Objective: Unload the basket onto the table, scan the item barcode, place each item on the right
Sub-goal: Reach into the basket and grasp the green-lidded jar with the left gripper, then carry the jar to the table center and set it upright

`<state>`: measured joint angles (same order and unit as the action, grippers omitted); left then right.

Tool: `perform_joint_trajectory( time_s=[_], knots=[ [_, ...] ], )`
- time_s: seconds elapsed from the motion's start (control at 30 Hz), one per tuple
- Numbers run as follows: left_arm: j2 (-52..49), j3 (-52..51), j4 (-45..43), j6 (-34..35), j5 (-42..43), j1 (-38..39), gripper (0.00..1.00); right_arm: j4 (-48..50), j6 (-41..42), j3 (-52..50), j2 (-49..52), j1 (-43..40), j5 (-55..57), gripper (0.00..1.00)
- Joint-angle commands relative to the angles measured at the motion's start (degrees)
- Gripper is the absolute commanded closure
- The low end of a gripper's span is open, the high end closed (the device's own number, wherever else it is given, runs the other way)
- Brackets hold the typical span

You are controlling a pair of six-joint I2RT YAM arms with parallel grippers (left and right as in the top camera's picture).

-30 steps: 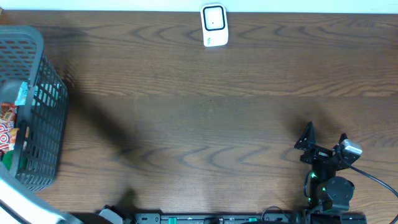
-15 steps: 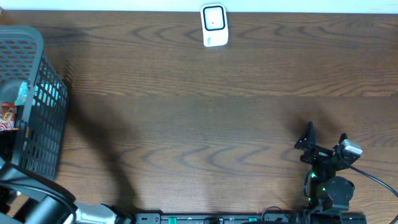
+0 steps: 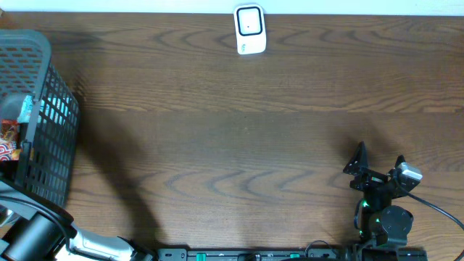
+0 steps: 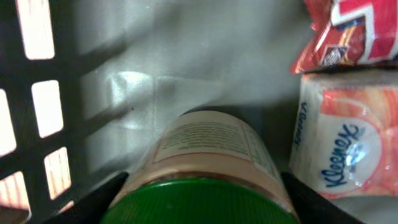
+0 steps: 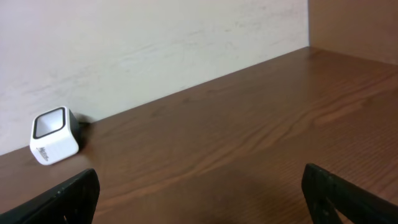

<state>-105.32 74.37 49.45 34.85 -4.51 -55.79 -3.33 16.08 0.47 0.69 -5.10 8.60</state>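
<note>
A jar with a green lid (image 4: 205,202) and a pale printed label lies on the basket's grey floor, seen in the left wrist view. My left gripper (image 4: 202,199) reaches down into the basket, and its dark fingers (image 4: 102,199) press against both sides of the jar just below the lid. In the overhead view both arms show, the left at the basket's near end and the right at the table's right side. The white scanner (image 3: 250,29) stands at the table's far edge. My right gripper (image 3: 378,161) rests open and empty near the front right, facing the scanner (image 5: 55,135).
The dark mesh basket (image 3: 47,123) stands at the table's left edge. Inside it, a Kleenex pack (image 4: 342,143) lies right beside the jar, with a red snack packet (image 4: 354,31) beyond it. The basket's mesh wall (image 4: 62,93) is close on the jar's left.
The left arm has shifted at the bottom left corner, by the basket's near end. The right arm has not moved.
</note>
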Motion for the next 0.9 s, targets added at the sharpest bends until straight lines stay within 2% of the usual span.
perform_joint_trajectory(
  time_s=[0.0, 0.13, 0.3, 0.5, 0.67, 0.77, 0.87],
  knots=[
    [-0.07, -0.04, 0.22, -0.07, -0.50, -0.17, 0.38, -0.09, -0.35, -0.15, -0.31, 0.55, -0.09, 0.01],
    [0.59, 0.33, 0.87, -0.07, 4.04, -0.17, 0.42, -0.09, -0.35, -0.15, -0.31, 0.55, -0.09, 0.01],
    [5.14, 4.26, 3.80, -0.09, 9.62, -0.17, 0.42, -0.09, -0.35, -0.15, -0.31, 0.55, -0.09, 0.01],
    [18.53, 14.32, 7.34, -0.31, 18.47, -0.17, 0.42, -0.09, -0.35, -0.15, -0.31, 0.55, -0.11, 0.01],
    [32.13, 19.52, 4.66, 0.35, 18.99, -0.04, 0.41, -0.09, -0.35, -0.15, -0.31, 0.55, -0.11, 0.01],
    [39.45, 19.52, 3.61, 3.06, 24.39, 2.43, 0.40, -0.09, -0.35, -0.15, -0.31, 0.55, -0.11, 0.01],
    [43.17, 19.52, 3.63, 4.37, 27.65, 10.49, 0.40, -0.09, -0.35, -0.15, -0.31, 0.55, -0.09, 0.01]
  ],
)
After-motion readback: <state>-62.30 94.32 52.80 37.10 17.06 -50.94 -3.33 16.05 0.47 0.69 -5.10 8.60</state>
